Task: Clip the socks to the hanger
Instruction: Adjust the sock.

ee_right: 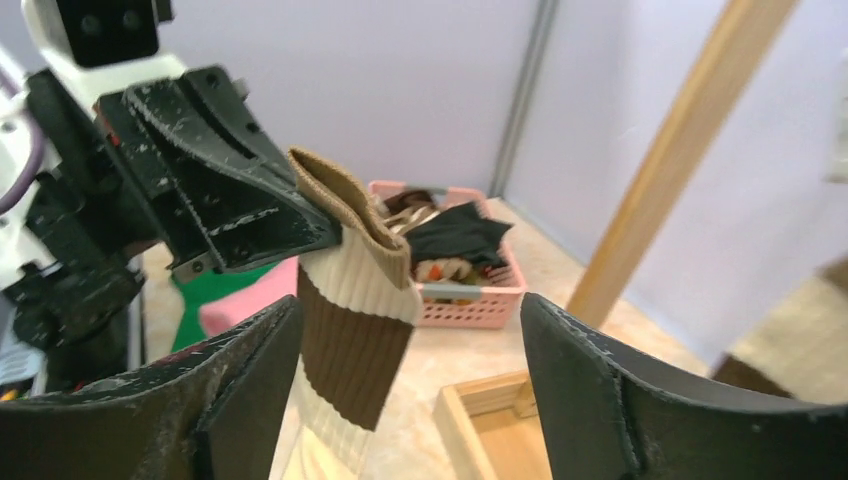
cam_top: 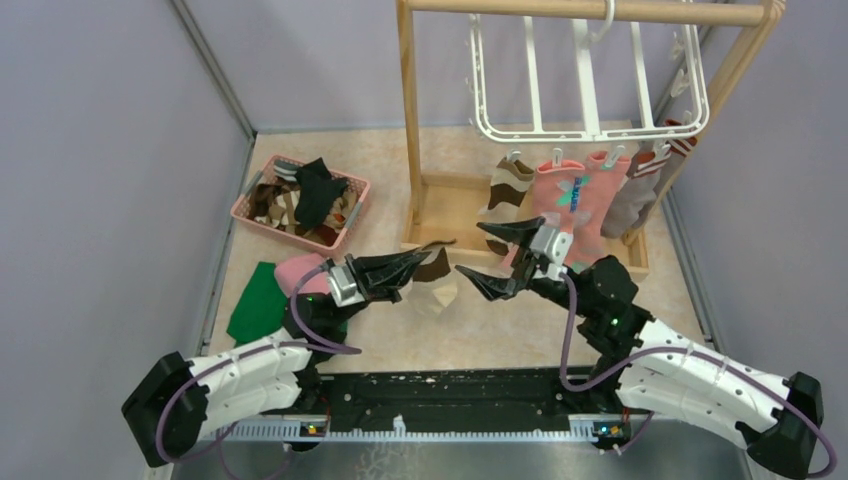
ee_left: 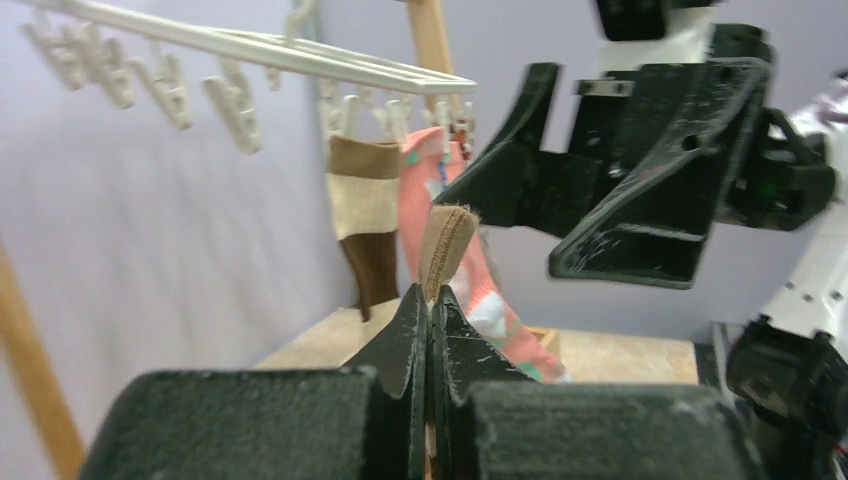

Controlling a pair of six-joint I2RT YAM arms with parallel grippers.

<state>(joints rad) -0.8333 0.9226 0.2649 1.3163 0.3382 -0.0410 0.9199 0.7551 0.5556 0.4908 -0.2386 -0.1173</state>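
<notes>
My left gripper point(cam_top: 420, 262) point(ee_left: 432, 295) is shut on the tan cuff of a brown-cream striped sock point(cam_top: 437, 280) point(ee_left: 447, 245), which hangs down from it above the floor. My right gripper point(cam_top: 497, 258) point(ee_right: 410, 310) stands open just to the right; the sock point(ee_right: 350, 340) hangs by its left finger and nothing is pinched. The white hanger point(cam_top: 590, 80) point(ee_left: 270, 50) hangs from the wooden stand behind. Clipped along its front rim are a brown-cream sock point(cam_top: 508, 195), two salmon pink socks point(cam_top: 575, 200) and two grey-brown socks with striped cuffs point(cam_top: 640, 190).
A pink basket point(cam_top: 300, 200) point(ee_right: 470, 285) with more socks stands at the back left. A green cloth point(cam_top: 258, 300) and a pink cloth point(cam_top: 300, 272) lie under the left arm. The wooden stand's post point(cam_top: 410, 120) and box base point(cam_top: 450, 200) rise behind the grippers.
</notes>
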